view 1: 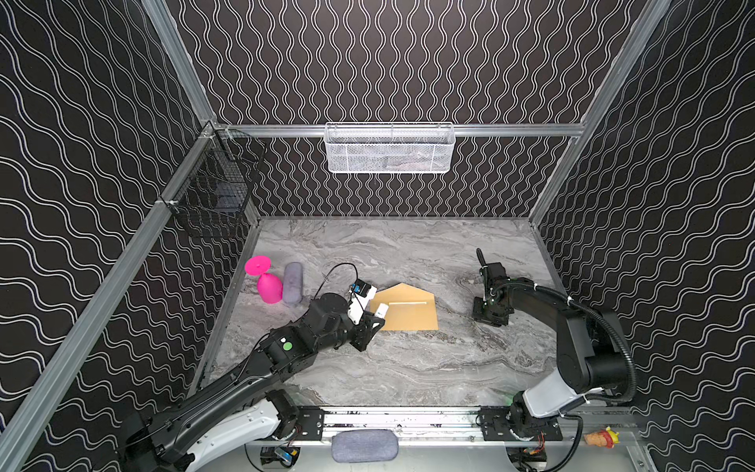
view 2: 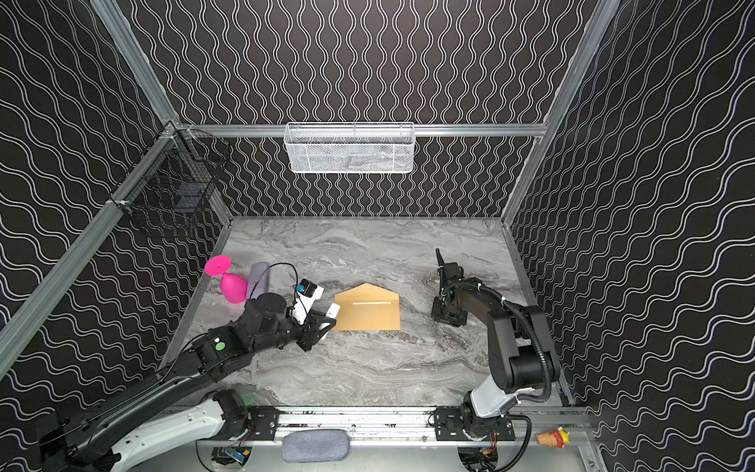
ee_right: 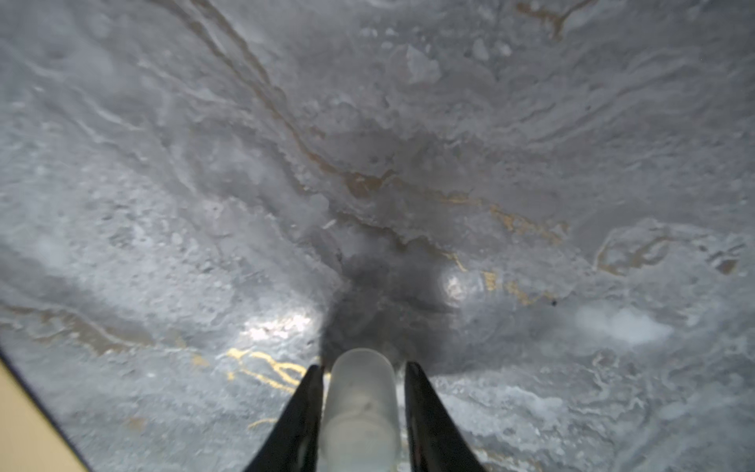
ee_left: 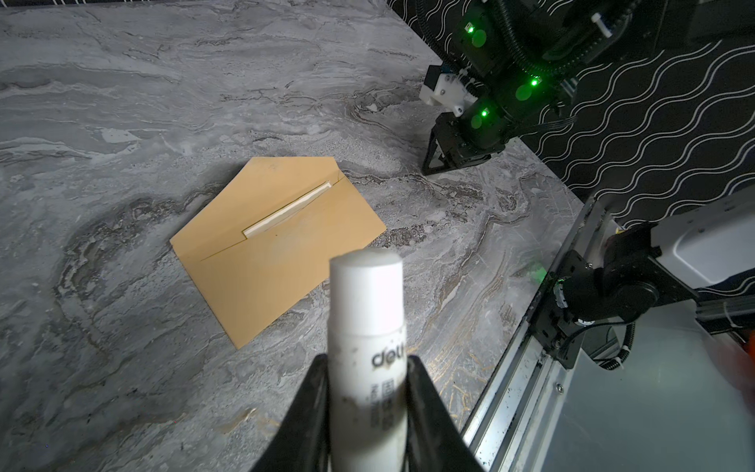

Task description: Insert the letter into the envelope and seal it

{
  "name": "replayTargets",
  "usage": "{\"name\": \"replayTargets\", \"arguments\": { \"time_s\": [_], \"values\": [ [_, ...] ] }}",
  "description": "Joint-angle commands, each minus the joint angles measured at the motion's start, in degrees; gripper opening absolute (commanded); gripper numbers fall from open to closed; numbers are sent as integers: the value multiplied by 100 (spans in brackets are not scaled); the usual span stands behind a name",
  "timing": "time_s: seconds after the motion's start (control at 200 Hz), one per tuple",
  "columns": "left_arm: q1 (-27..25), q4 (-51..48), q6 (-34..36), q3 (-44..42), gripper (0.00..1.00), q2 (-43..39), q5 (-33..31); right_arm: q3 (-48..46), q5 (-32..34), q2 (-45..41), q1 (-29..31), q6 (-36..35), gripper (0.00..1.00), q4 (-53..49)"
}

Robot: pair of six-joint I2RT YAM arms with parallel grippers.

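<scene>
The left gripper [ee_left: 365,365] clamps a white glue stick [ee_left: 365,310], its blunt end pointing toward the envelope [ee_left: 278,265], while the right gripper [ee_right: 361,367], aimed down at the tabletop [view 1: 408,367] well to the envelope's right, has a frosted cap [ee_right: 361,392] standing between its jaws; a thin gap shows along one finger [ee_right: 425,408], and whether the cap is gripped cannot be told. The kraft-brown envelope lies flat near the middle of the grey marble-patterned surface, flap open and pointing toward the back wall, with the letter [ee_left: 286,214] tucked inside and only a pale strip of its edge showing at the mouth. Only the right wrist view shows the cap, which both top views hide beneath the gripper; it also catches a tan corner of the envelope at its edge. The left wrist view alone brings out part of the stick's printed label. Both top views take in what the wrist cameras miss: a pink goblet [view 1: 265,282] standing upside down beside a grey pouch [view 1: 293,284] at the left, a white mesh basket [view 1: 389,149] hung on the back rail, a black wire basket [view 1: 216,188] on the left rail, and a grey cushion [view 1: 364,445] on the front rail, all enclosed by black walls with white wavy lines
</scene>
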Motion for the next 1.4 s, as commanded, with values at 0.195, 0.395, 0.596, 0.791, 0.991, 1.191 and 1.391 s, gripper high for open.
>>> {"name": "replayTargets", "arguments": {
  "time_s": [0.195,0.395,0.596,0.791,0.991,1.191,1.391],
  "values": [
    [-2,490,-155,-106,0,-26,132,-16,11,-143,4,104,51,-160],
    [2,1181,-329,-404,0,-175,404,264,-411,-989,7,-72,61,-499],
    [2,2224,-433,-660,0,-216,873,260,-3216,-2373,13,-615,65,96],
    [0,3122,-479,-929,0,-205,1145,-349,-5729,-3564,329,-17,66,2110],
    [2,3669,-557,-963,0,9,1395,-433,-5782,-3760,1408,580,70,3352],
    [2,4055,-620,-1016,0,117,1573,-526,-5667,-3524,2197,907,72,4220],
    [2,4154,-629,-1033,0,154,1678,-450,-5529,-3143,2584,977,68,4527]
  ]
}}
